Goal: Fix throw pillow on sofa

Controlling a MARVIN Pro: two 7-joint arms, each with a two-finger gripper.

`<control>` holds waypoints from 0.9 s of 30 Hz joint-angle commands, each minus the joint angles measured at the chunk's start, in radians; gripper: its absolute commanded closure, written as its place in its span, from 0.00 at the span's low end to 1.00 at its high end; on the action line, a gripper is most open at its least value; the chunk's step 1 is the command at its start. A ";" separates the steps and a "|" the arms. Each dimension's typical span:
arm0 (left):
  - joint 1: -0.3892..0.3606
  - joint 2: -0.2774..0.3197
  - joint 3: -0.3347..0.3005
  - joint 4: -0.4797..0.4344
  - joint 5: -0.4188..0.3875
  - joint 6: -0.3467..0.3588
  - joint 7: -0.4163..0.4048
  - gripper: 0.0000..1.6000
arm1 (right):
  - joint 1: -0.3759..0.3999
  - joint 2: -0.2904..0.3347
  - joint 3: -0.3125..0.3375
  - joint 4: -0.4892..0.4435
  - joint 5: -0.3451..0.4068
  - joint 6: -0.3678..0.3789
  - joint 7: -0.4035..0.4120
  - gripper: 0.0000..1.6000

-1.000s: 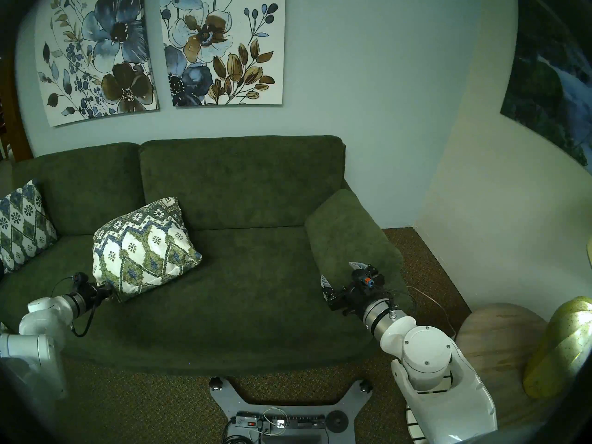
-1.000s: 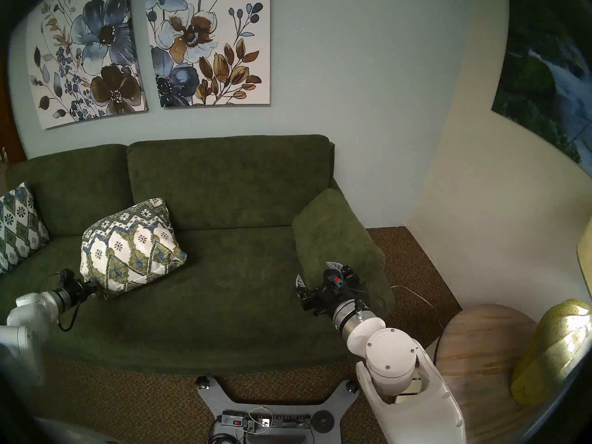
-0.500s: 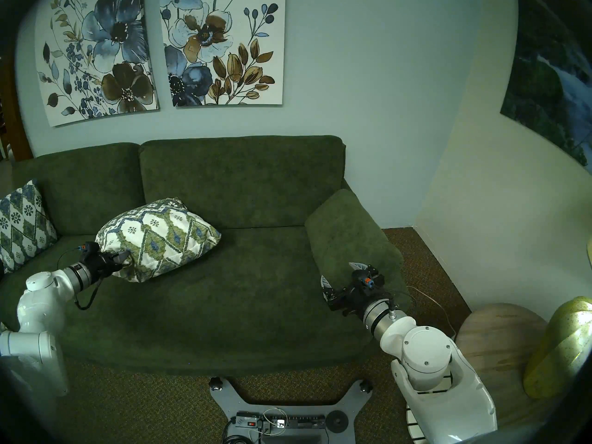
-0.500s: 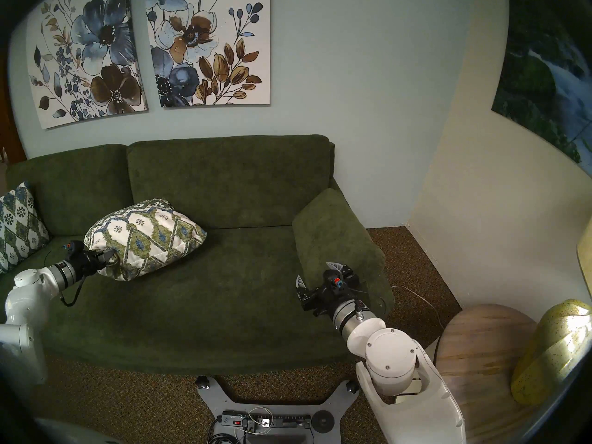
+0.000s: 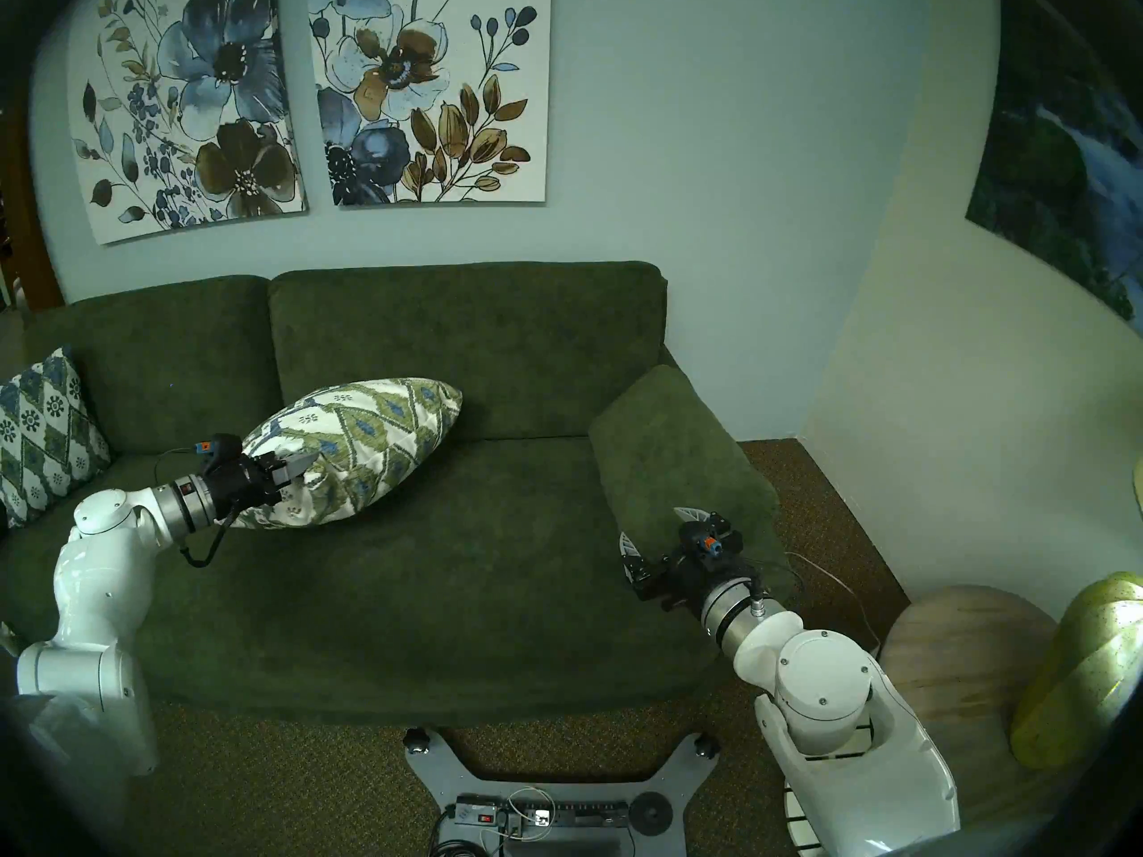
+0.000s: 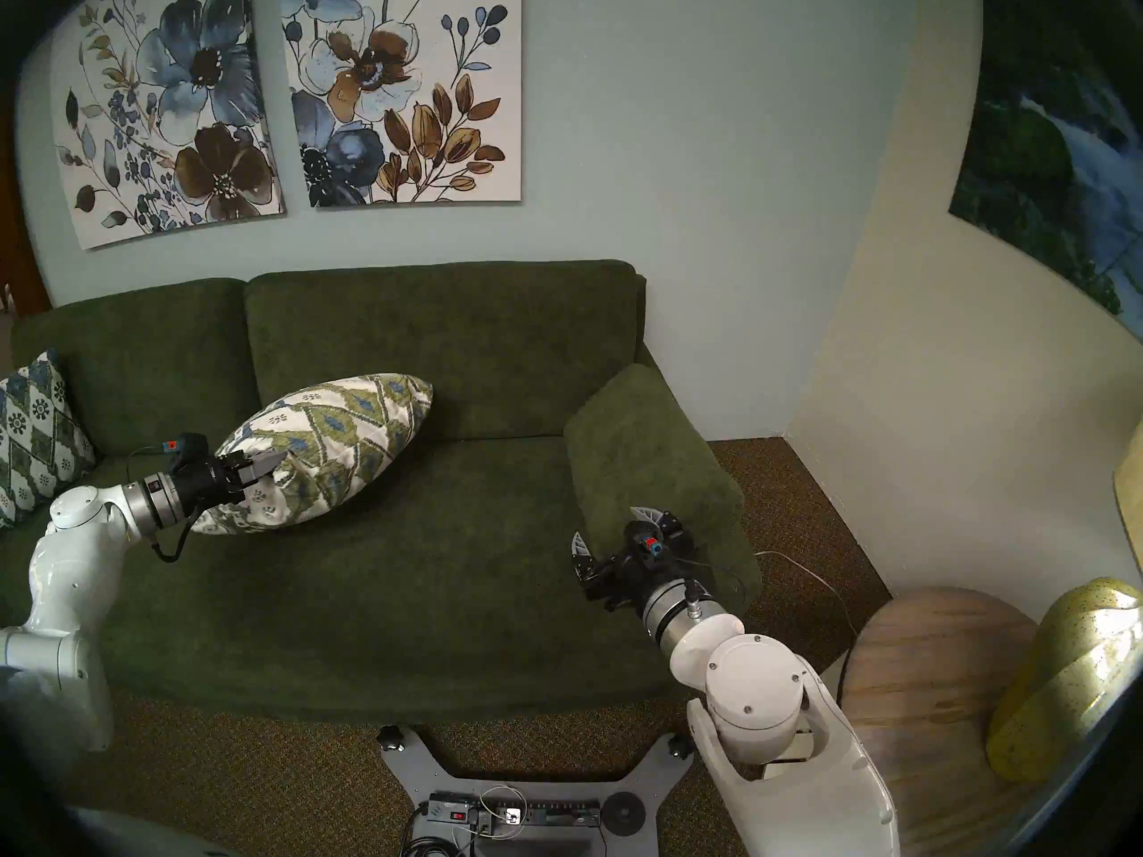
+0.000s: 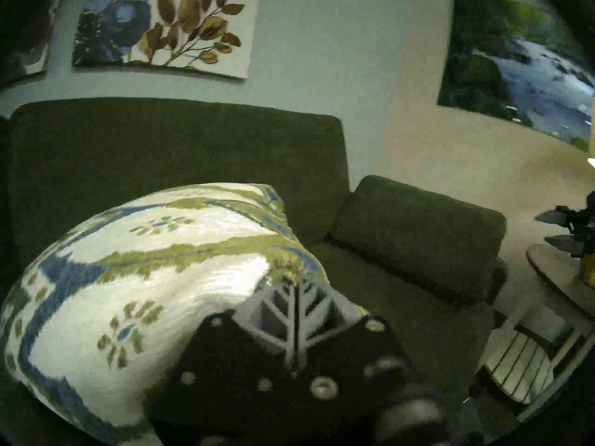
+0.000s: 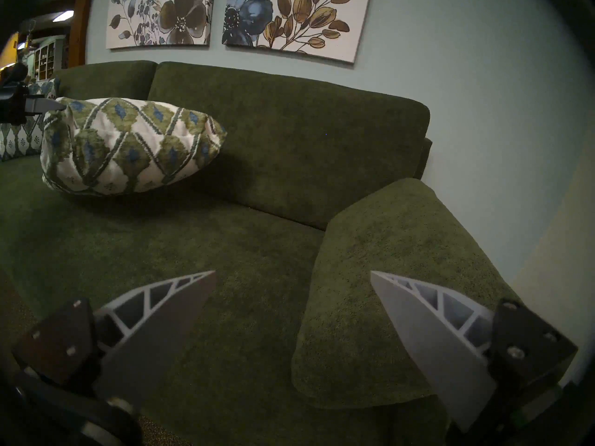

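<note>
Throw pillow (image 5: 365, 447), a large square woven cushion in cream with green and blue zigzag bands and small flower motifs, hangs from the left pincer (image 5: 300, 466), which is clamped tight on one corner with the fabric bunched between its fingers. Held that way, it stretches away from the pincer toward the back of the sofa (image 5: 470, 565), a wide dark green plush couch. Its near bottom edge looks to rest on or just above the seat, while its far corner lifts toward the right-hand back cushion (image 5: 470, 348). A corner grip makes sense here, I think, since a soft, bulky cushion offers no firmer edge; pinching the seam lets the arm swing the whole body round without crushing it. The sag toward the seat suggests the stuffing is loose and will flop once let go.

Well to the right of the holding pincer, the right pincer (image 5: 655, 528) hovers with its fingers spread wide and nothing between them, just beside the rounded padded armrest (image 5: 680, 460), seemingly parked clear of the work. Behind the left arm, a second cushion with a blue-green diamond lattice (image 5: 43, 435) leans at the far end of the couch, untouched. The carried pillow is not yet propped upright.
</note>
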 commanded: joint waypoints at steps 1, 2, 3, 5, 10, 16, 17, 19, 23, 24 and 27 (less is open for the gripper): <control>-0.037 -0.043 0.010 -0.110 -0.064 0.003 -0.105 1.00 | 0.007 -0.002 -0.002 -0.012 0.001 -0.003 0.001 0.00; -0.031 -0.047 0.013 -0.133 -0.071 0.005 -0.112 1.00 | 0.007 -0.002 -0.002 -0.012 0.001 -0.003 0.001 0.00; -0.028 -0.051 0.016 -0.147 -0.077 0.007 -0.112 1.00 | 0.007 -0.002 -0.002 -0.012 0.001 -0.003 0.001 0.00; -0.017 -0.059 0.022 -0.176 -0.084 0.013 -0.112 1.00 | 0.007 -0.002 -0.002 -0.012 0.001 -0.003 0.001 0.00; 0.030 -0.068 0.037 -0.240 -0.103 0.032 -0.112 1.00 | 0.007 -0.001 -0.003 -0.012 0.001 -0.004 0.000 0.00; 0.097 -0.079 0.044 -0.313 -0.132 0.069 -0.112 1.00 | 0.007 -0.001 -0.003 -0.013 0.002 -0.004 -0.001 0.00; 0.105 -0.082 0.044 -0.327 -0.140 0.074 -0.112 1.00 | 0.008 -0.001 -0.003 -0.013 0.002 -0.004 -0.001 0.00; 0.115 -0.086 0.046 -0.352 -0.149 0.083 -0.112 1.00 | 0.008 -0.001 -0.003 -0.013 0.002 -0.004 -0.001 0.00; 0.140 -0.103 0.052 -0.400 -0.171 0.103 -0.112 1.00 | 0.008 -0.001 -0.004 -0.013 0.002 -0.004 -0.001 0.00; 0.153 -0.107 0.052 -0.431 -0.177 0.110 -0.112 1.00 | 0.008 0.000 -0.004 -0.013 0.002 -0.004 -0.002 0.00; 0.159 -0.123 0.062 -0.452 -0.191 0.122 -0.112 1.00 | 0.008 0.000 -0.004 -0.013 0.002 -0.004 -0.002 0.00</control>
